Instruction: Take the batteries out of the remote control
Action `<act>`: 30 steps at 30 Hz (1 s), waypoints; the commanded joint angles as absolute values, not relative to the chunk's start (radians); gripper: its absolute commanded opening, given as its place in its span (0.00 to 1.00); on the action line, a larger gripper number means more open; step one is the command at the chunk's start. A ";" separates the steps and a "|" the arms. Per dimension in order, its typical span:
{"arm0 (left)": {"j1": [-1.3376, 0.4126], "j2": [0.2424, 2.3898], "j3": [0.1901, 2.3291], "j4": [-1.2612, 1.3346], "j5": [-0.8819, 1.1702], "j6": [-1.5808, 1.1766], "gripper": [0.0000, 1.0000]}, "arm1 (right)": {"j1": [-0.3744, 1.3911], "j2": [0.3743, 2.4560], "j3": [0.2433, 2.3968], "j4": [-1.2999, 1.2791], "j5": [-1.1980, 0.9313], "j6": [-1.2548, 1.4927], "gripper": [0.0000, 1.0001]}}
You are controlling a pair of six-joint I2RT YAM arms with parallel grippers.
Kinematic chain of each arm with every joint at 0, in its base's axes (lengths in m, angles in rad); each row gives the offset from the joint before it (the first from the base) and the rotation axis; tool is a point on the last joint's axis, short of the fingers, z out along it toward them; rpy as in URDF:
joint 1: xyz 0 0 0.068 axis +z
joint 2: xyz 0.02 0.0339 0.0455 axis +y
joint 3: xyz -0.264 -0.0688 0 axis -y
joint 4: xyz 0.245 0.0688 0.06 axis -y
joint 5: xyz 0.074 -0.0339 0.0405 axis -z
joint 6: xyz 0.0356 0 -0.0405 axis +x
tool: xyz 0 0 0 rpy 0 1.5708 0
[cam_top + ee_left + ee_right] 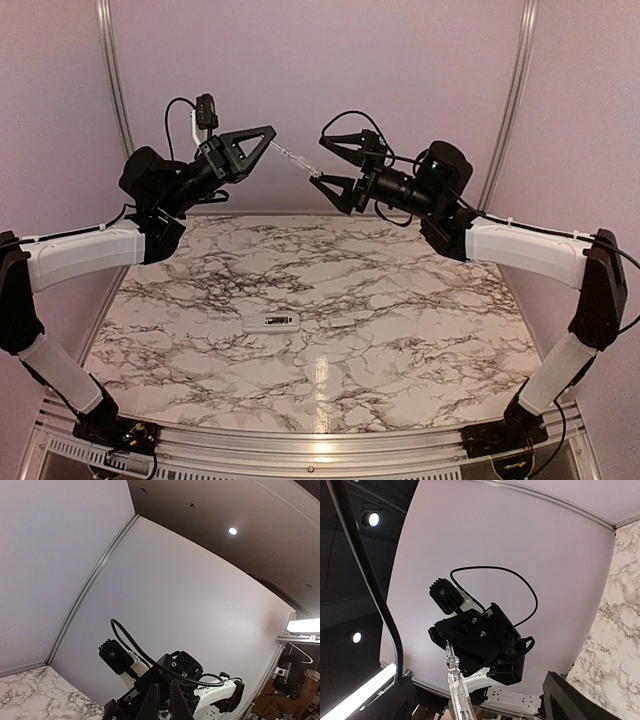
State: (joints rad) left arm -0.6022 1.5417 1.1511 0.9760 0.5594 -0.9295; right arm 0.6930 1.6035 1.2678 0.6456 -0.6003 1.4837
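Observation:
The remote control [277, 320] lies flat at the middle of the marble table [420, 330], small and white with a dark patch on top. I cannot make out the batteries. Both arms are raised high above the table's back edge. My left gripper [268, 136] is shut on a thin clear plastic tool [293, 158] that points towards the right gripper; the tool also shows in the right wrist view [456, 687]. My right gripper [327, 162] is open, with the tool's free end between its jaws near the lower finger. In the left wrist view the left gripper [163, 705] is closed.
A small flat white plate [343, 324] lies just right of the remote. Pale walls with metal corner posts [112, 90] enclose the table at the back and sides. The two grippers face each other closely in mid-air.

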 commanded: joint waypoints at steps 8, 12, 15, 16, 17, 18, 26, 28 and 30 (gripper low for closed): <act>-0.600 1.560 1.153 1.074 0.537 -0.913 0.00 | 0.725 1.706 1.410 0.755 -0.608 1.602 0.70; -0.600 1.564 1.159 1.044 0.526 -0.881 0.00 | 0.736 1.728 1.443 0.762 -0.610 1.620 0.67; -0.600 1.573 1.167 1.042 0.522 -0.875 0.00 | 0.741 1.744 1.459 0.779 -0.609 1.637 0.61; -0.600 1.576 1.169 1.039 0.521 -0.872 0.00 | 0.742 1.747 1.463 0.783 -0.609 1.642 0.59; -0.600 1.578 1.170 1.036 0.517 -0.870 0.00 | 0.742 1.750 1.468 0.781 -0.610 1.644 0.57; -0.600 1.579 1.170 1.035 0.512 -0.865 0.00 | 0.742 1.753 1.474 0.781 -0.612 1.646 0.55; -0.600 1.589 1.181 1.016 0.479 -0.840 0.00 | 0.742 1.771 1.494 0.783 -0.628 1.660 0.47; -0.600 1.594 1.185 1.015 0.474 -0.837 0.00 | 0.742 1.772 1.490 0.787 -0.630 1.662 0.43; -0.600 1.599 1.186 1.014 0.471 -0.833 0.00 | 0.742 1.772 1.492 0.788 -0.632 1.663 0.40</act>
State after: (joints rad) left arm -0.6022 1.5784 1.1576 1.0336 0.4896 -0.8612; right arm 0.7353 1.7641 1.4456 0.7521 -0.6189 1.6554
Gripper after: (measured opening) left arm 0.051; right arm 0.422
